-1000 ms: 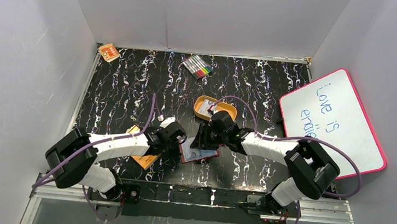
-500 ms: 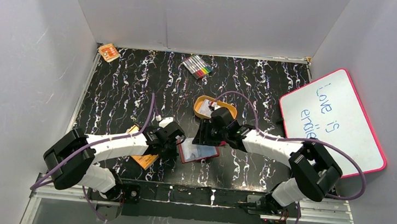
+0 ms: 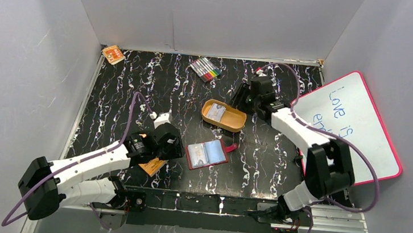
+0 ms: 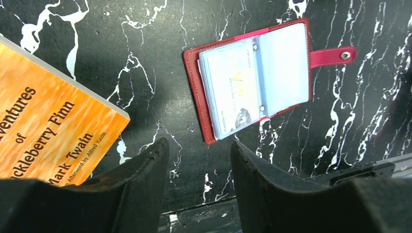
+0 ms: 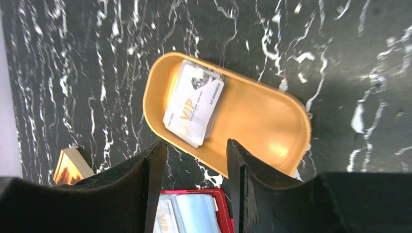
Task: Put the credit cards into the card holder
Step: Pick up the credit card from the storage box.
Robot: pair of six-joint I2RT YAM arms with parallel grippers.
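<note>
The card holder (image 3: 207,154) lies open on the black table, a red wallet with its snap tab pointing right. It also shows in the left wrist view (image 4: 252,77), where one pale credit card (image 4: 231,90) sits in its left clear pocket. More credit cards (image 5: 194,104) lie stacked in the orange tin (image 5: 252,126), which is seen from above too (image 3: 232,121). My left gripper (image 3: 171,145) is open and empty, just left of the wallet. My right gripper (image 3: 242,99) is open and empty, above the table just behind and right of the tin.
An orange book (image 4: 48,131) lies left of the wallet, under my left arm (image 3: 151,165). A set of markers (image 3: 206,69) and a small orange box (image 3: 113,54) lie at the back. A pink-framed whiteboard (image 3: 346,124) leans at the right.
Both grippers have left the wallet. The right arm swung back and right, past the tin. The left arm rose. The wallet now lies open and uncovered.
</note>
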